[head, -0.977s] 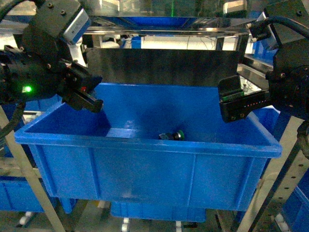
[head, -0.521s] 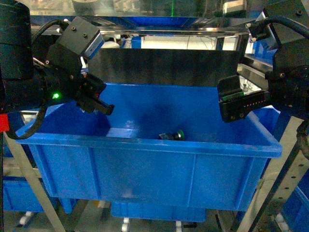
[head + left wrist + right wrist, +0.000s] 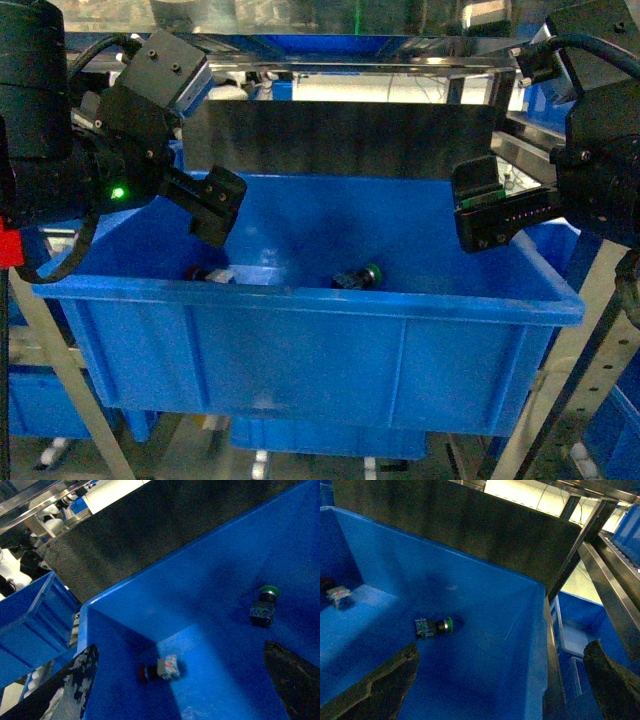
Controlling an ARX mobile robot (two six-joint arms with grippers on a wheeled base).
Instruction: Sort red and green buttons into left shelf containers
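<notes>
Head view: the blue tub (image 3: 300, 330) on the shelf is seen to hold both switches. The green button (image 3: 360, 277) lies on its side near the middle of the tub floor, and the red button (image 3: 207, 273) lies on its side close to the left wall, well apart from the green one. The left tool (image 3: 215, 205) is held above the left end of the tub with nothing in it; its jaws are spread wide in the left wrist view, where the red button (image 3: 160, 669) is framed between the two fingers (image 3: 70, 690). The right tool (image 3: 490, 215) is poised over the right end, likewise wide apart and empty, with the green button (image 3: 435, 626) off to its left.

A sorting error is the likeliest fault, it is judged: both colours rest in one container, so if separate tubs are meant, one piece would have to be lifted out again. Since each switch lies on its side on a smooth floor, it could roll or slide from a closing tool. The red one sits so near the wall that a finger could strike the plastic.

Compared with half a second earlier, the red button is newly visible on the floor, and the left tool is seen further inward and lower over the tub. The right tool and the green button are unchanged.
</notes>
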